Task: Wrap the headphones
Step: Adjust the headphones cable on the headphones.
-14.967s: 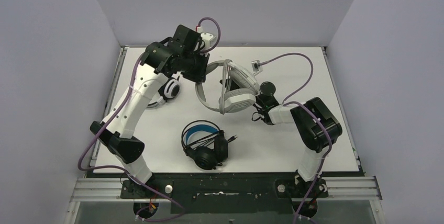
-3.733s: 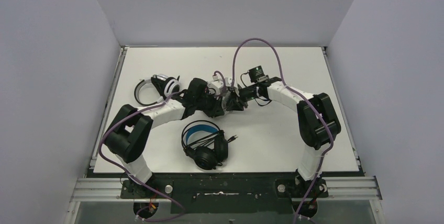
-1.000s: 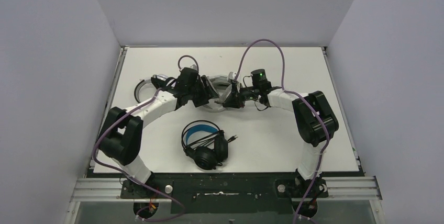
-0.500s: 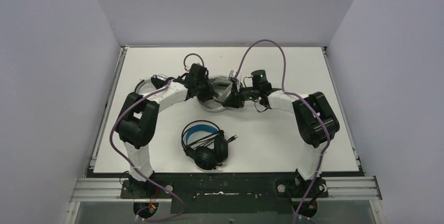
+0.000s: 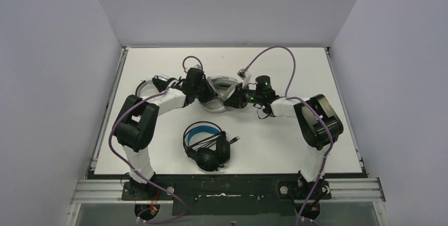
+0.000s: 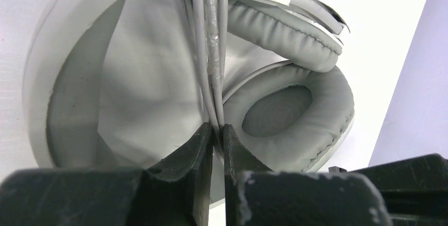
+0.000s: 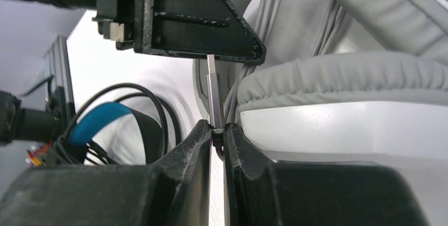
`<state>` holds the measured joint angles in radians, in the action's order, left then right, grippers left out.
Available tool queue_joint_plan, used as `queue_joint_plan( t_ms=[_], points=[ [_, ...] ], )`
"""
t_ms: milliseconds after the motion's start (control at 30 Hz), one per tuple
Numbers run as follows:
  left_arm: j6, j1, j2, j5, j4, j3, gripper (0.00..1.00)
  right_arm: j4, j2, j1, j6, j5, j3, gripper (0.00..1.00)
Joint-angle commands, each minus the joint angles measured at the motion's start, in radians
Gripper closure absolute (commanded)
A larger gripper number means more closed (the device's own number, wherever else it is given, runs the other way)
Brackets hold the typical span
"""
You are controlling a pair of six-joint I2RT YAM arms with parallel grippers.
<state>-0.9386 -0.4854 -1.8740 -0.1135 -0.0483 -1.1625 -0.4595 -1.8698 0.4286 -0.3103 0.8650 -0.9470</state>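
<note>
A white/grey headset lies at the table's middle back between both grippers. My left gripper is shut on several strands of its pale cable, just in front of a grey ear cushion; the jaws pinch the strands. My right gripper is shut on the cable's silver plug, jaws against the headset's ear cup. The black headset with a blue-lined band lies nearer, cable bundled. A second white headset with black centres lies at the left, partly hidden by the left arm.
The left gripper's black body sits right above the plug in the right wrist view. The black headset's blue band shows at that view's left. Purple arm cables arch over the back of the white table.
Fifteen seconds ago the headset hung lifted between the arms; now it lies on the table. In the last second both wrists shifted slightly and the right arm's purple cable loop dropped lower.
</note>
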Motion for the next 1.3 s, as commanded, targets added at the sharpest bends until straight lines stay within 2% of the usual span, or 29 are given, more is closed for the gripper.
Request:
queue_joint_plan(
  t_ms=[0, 233, 333, 667, 800, 1000, 1167, 1267],
  points=[
    [0.003, 0.011, 0.059, -0.043, 0.088, 0.051, 1.0, -0.136, 0.046, 0.017, -0.252, -0.192, 0.04, 1.0],
    [-0.008, 0.02, 0.126, -0.083, 0.152, 0.129, 1.0, 0.251, 0.079, 0.04, -0.246, -0.405, -0.062, 1.0],
    [-0.013, 0.021, 0.149, -0.094, 0.159, 0.15, 1.0, 0.353, 0.088, 0.05, -0.216, -0.473, -0.093, 1.0],
    [0.085, 0.003, 0.19, -0.124, 0.161, 0.136, 1.0, 0.842, -0.042, 0.108, 0.06, -0.463, -0.409, 1.0],
    [0.12, -0.01, 0.206, -0.112, 0.153, 0.127, 1.0, 0.981, -0.088, 0.144, 0.156, -0.468, -0.521, 1.0],
    [0.09, -0.018, 0.159, -0.196, 0.174, 0.09, 1.0, 1.135, -0.17, 0.178, 0.245, -0.458, -0.662, 0.96],
    [0.073, -0.014, 0.136, -0.203, 0.183, 0.06, 1.0, 1.182, -0.186, 0.187, 0.277, -0.44, -0.722, 0.92],
    [0.073, -0.01, 0.125, -0.166, 0.113, 0.03, 1.0, 1.192, -0.18, 0.185, 0.261, -0.462, -0.746, 0.88]
  ],
)
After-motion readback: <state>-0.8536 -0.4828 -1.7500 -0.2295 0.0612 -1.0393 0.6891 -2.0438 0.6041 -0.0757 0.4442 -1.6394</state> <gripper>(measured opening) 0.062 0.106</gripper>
